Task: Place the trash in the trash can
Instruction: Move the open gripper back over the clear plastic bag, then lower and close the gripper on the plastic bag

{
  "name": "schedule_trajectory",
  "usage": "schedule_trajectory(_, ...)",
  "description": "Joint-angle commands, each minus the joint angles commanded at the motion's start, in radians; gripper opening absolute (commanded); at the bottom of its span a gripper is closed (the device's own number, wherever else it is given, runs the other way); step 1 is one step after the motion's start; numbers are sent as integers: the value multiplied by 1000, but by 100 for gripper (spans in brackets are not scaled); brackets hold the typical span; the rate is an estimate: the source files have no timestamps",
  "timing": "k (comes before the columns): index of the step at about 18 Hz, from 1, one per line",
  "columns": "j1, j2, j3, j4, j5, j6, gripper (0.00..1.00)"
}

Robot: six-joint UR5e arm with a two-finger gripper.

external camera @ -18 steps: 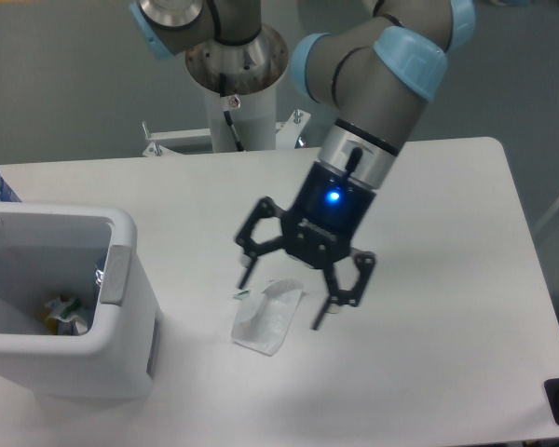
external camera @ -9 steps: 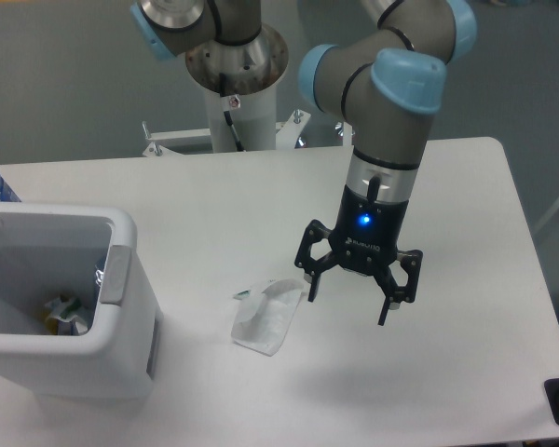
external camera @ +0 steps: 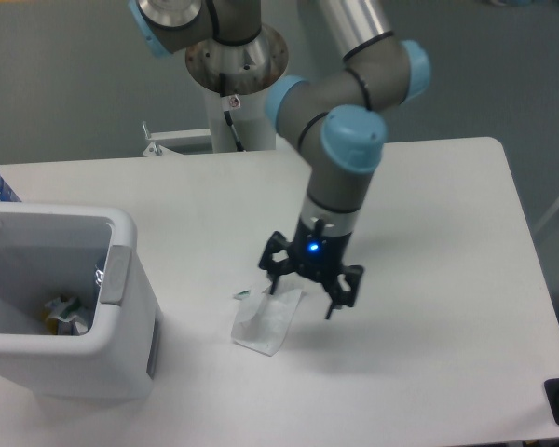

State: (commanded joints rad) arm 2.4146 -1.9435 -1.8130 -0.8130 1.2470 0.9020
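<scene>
While the wrapper (external camera: 268, 321) lies flat on the surface (external camera: 429, 279), your tool (external camera: 303, 293) hangs spread at its upper-right edge. The bin (external camera: 121, 279) stands well left.

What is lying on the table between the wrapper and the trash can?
Nothing: between wrapper and trash can the camera view shows bare table.

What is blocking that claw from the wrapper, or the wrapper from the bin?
Nothing visible. The gripper hangs open right over the wrapper's right edge, with only air beneath its fingers. Bare table lies between the wrapper and the bin to the left, whose top is open.
</scene>
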Motion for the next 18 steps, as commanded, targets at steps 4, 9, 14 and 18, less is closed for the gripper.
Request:
schedule_trajectory(4,-52,-37,-15,0,90,0,96)
schedule_trajectory(9,-80,-66,-12,-2,117,-37,35)
schedule_trajectory(14,-78,-45,4,-6,109,-37,0)
schedule_trajectory(18,-48,-6,38,-11,48,-40,0)
